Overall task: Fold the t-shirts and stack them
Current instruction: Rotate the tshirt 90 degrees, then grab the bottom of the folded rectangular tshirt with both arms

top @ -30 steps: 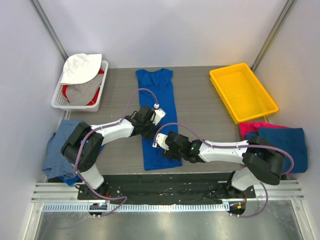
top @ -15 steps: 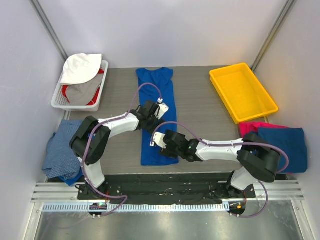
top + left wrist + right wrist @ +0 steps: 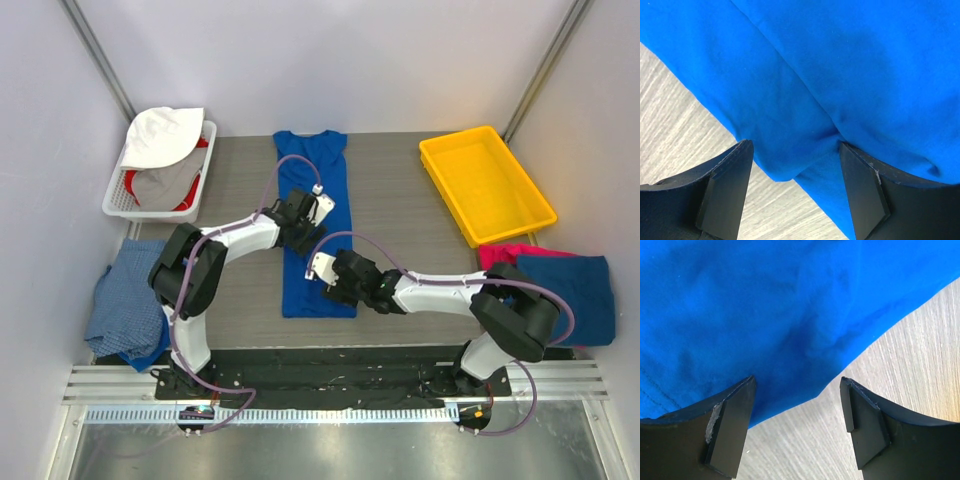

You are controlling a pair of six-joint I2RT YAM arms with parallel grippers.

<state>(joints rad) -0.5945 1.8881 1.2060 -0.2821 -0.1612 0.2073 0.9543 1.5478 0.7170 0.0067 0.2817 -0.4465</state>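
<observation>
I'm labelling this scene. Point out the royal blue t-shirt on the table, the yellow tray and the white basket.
royal blue t-shirt (image 3: pixel 312 165): top external view, upper part near the collar.
yellow tray (image 3: pixel 487 190): top external view, its bare floor.
white basket (image 3: pixel 152 210): top external view, its near wall.

The long t-shirt (image 3: pixel 312 170) in the middle is plain royal blue, with no print showing. The table (image 3: pixel 400 225) is grey wood-grain. The tray (image 3: pixel 487 183) is bright yellow and the basket (image 3: pixel 118 205) white, holding white, grey and red cloth. At right are a magenta shirt (image 3: pixel 497 255) and a dark blue shirt (image 3: pixel 565 285) — at left a paler blue shirt (image 3: pixel 120 300), faintly mottled. The arms (image 3: pixel 440 292) are white and black — their cables (image 3: pixel 295 158) purple
</observation>
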